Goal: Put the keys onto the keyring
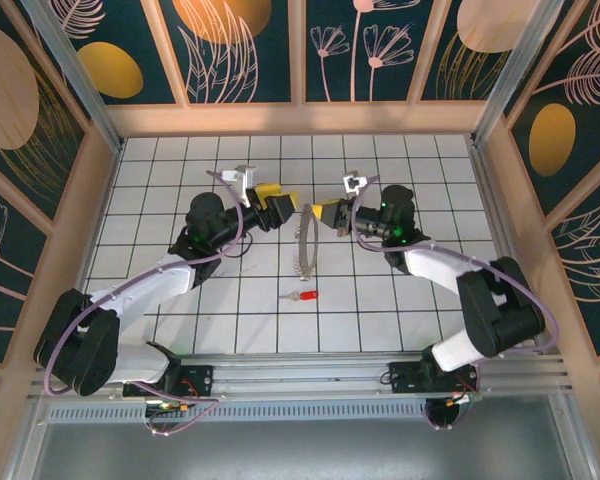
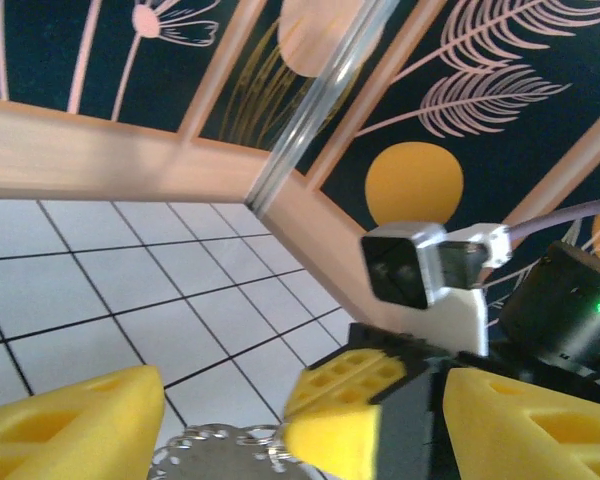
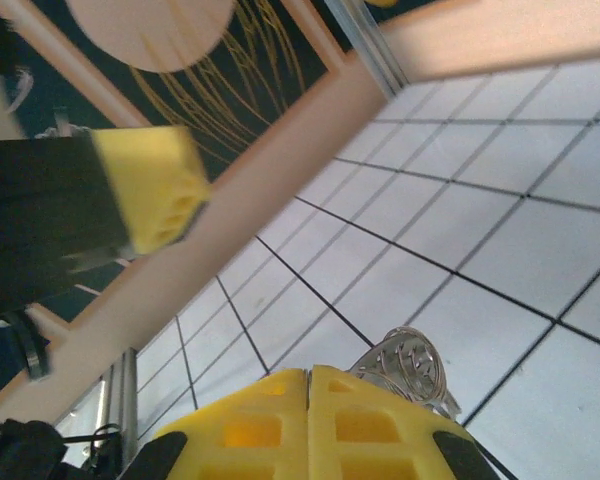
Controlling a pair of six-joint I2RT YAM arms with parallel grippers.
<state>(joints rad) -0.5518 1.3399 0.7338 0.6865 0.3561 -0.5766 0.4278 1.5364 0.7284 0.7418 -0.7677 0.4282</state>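
The keyring [image 1: 301, 248] hangs edge-on above the tiled floor, a thin metal loop held at its top by my right gripper [image 1: 322, 213]. In the right wrist view the yellow pads [image 3: 280, 425] are pressed together, and the ring [image 3: 408, 362] pokes out beside them. My left gripper [image 1: 282, 208] faces it from the left and is open. In the left wrist view its fingers [image 2: 70, 425] stand wide apart on either side of the right gripper's fingertip [image 2: 350, 405] and the keyring [image 2: 205, 452]. The key [image 1: 303, 296], red-headed with a short silver blade, lies on the floor below the ring.
Wooden walls [image 1: 300, 118] with dark flower panels close in the white tiled floor [image 1: 380, 310] at the back and both sides. The arm bases sit on a metal rail [image 1: 300, 385] at the near edge.
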